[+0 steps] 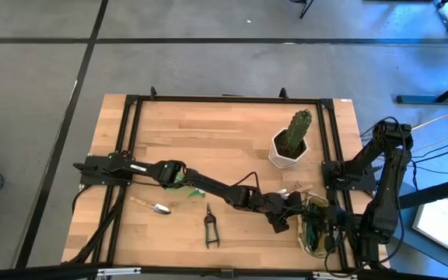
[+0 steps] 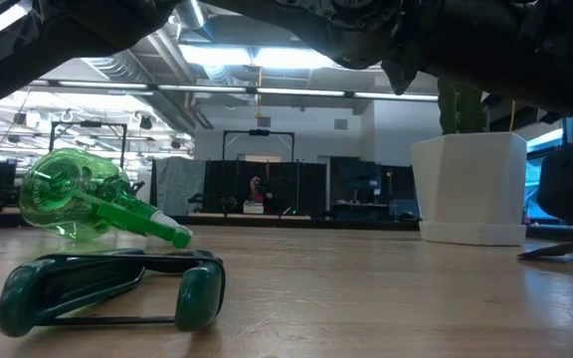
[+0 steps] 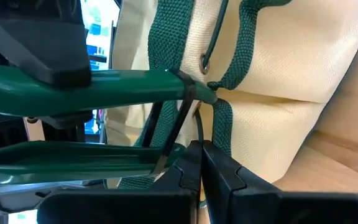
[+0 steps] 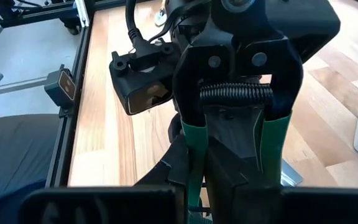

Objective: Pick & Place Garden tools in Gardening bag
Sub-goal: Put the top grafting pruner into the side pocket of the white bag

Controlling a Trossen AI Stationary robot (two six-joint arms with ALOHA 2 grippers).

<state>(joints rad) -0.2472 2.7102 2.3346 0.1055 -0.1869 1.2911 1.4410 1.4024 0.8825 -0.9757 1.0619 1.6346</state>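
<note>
From above, the left arm stretches across the desk [image 1: 208, 132] to the gardening bag [image 1: 314, 227] at the near right corner, its left claw [image 1: 285, 220] shut at the bag's edge beside a pair of green-handled shears. The right claw [image 1: 327, 233] sits over the bag. Another pair of pruning shears [image 1: 209, 227] lies with its long axis running front to back, a trowel [image 1: 152, 205] lies to its left, and a cactus pot [image 1: 288, 149] stands at the back.

At desk level, green shear handles [image 2: 107, 288] lie flat in the foreground (the spray bottle [image 2: 88, 204] lies tipped behind them, nozzle pointing right).

The left wrist view shows the held shears [image 3: 104, 87] lying crosswise against the bag's khaki side.

The right wrist view shows the right claw [image 4: 229, 180] closed on spring-loaded shears [image 4: 235, 93], their long axis pointing straight away from the claw.
</note>
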